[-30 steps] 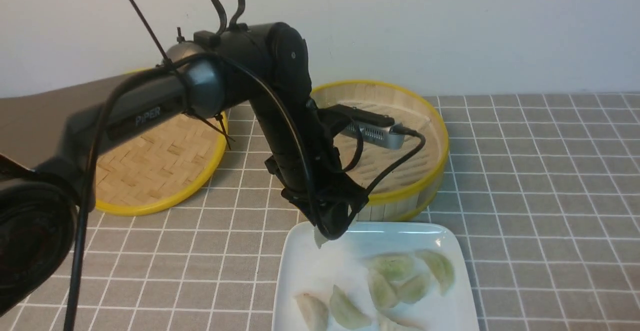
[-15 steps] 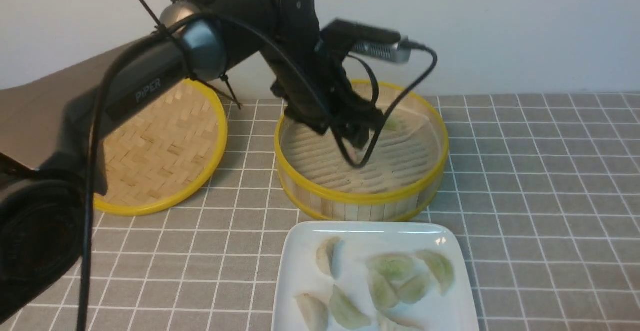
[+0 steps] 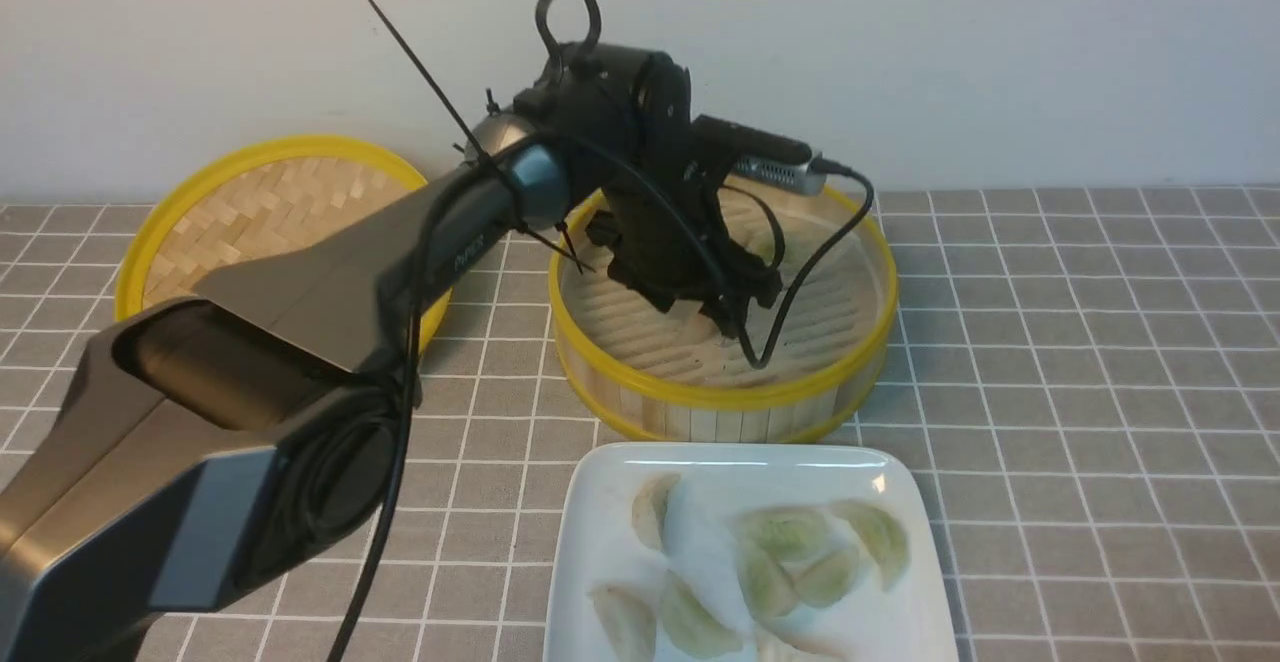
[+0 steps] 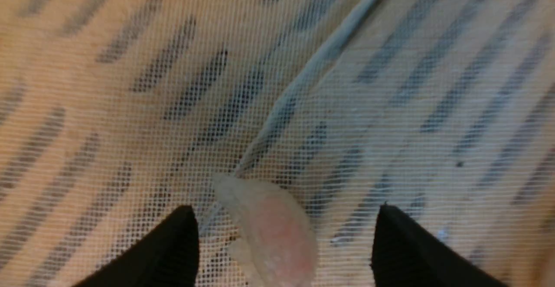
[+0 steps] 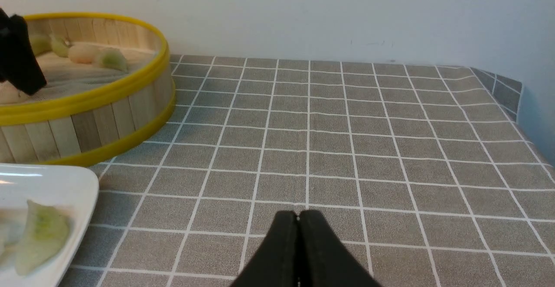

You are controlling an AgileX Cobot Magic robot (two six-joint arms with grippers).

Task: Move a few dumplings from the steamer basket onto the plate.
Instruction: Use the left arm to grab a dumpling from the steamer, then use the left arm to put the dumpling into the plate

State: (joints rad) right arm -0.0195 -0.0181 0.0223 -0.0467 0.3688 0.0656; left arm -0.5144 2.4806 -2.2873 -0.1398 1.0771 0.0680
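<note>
My left gripper [image 3: 735, 317] is down inside the round bamboo steamer basket [image 3: 720, 397], its jaws wide open. In the left wrist view a pinkish dumpling [image 4: 273, 230] lies on the mesh liner between the two black fingertips [image 4: 182, 235], touching neither. More dumplings, one pinkish [image 5: 82, 53] and three green [image 5: 112, 59], rest at the basket's far wall. The white square plate [image 3: 610, 542] in front of the basket holds a few pale dumplings [image 3: 655, 507] and several green ones [image 3: 790, 532]. My right gripper [image 5: 298, 214] is shut and empty above the tablecloth, right of the plate.
The shallow woven lid [image 3: 250, 202] lies left of the basket, partly behind my left arm. A grey checked cloth [image 5: 347, 148] covers the table, which ends at a wall behind and at an edge on the right. A loose cable [image 3: 800, 282] hangs from the left wrist into the basket.
My left gripper let go of a pale dumpling onto the plate's back left, opened, rose, swung back and came down into the basket over a pinkish dumpling.
</note>
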